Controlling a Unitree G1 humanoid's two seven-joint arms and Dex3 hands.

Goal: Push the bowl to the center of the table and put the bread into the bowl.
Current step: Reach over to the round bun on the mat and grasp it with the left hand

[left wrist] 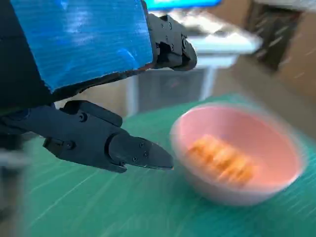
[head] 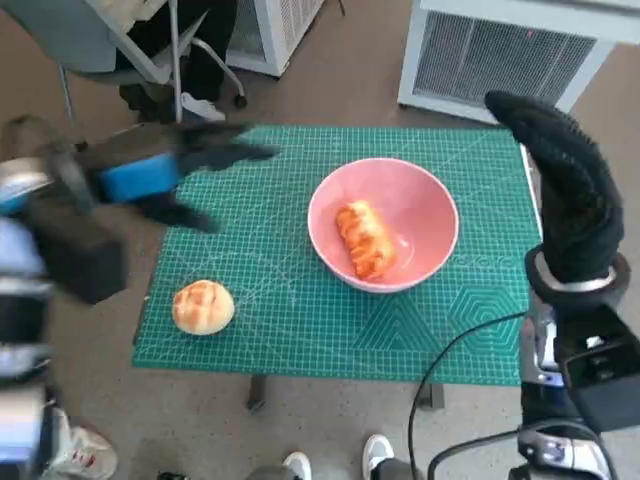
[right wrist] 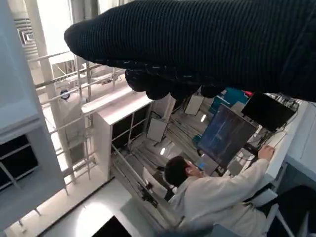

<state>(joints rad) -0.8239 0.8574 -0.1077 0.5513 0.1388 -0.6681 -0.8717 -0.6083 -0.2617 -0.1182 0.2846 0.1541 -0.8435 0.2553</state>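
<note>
Pink bowl [head: 384, 222] holds one bread [head: 365, 240]; one round bun [head: 203, 306] lies near the mat's [head: 300, 330] left edge. Left hand [head: 165, 178] hovers spread and empty; right hand's [head: 560, 185] grasp cannot be told.

The bowl [head: 384, 224] is pale pink, round and deep, standing upright on the green gridded mat, to the right of the mat's middle in the head view. Inside it lies a long, golden-orange bread [head: 365, 240] with a ridged, twisted crust, resting on the bowl's floor toward the side nearer the left hand's black fingers [left wrist: 140, 154]. The left wrist view shows the same bowl [left wrist: 247, 163], blurred, just beyond those fingertips and apart from them. A second bread, a round bun [head: 203, 306] with a pale, browned, scored top, sits on the mat outside the bowl, below those fingers in the head view and well apart from them.
</note>
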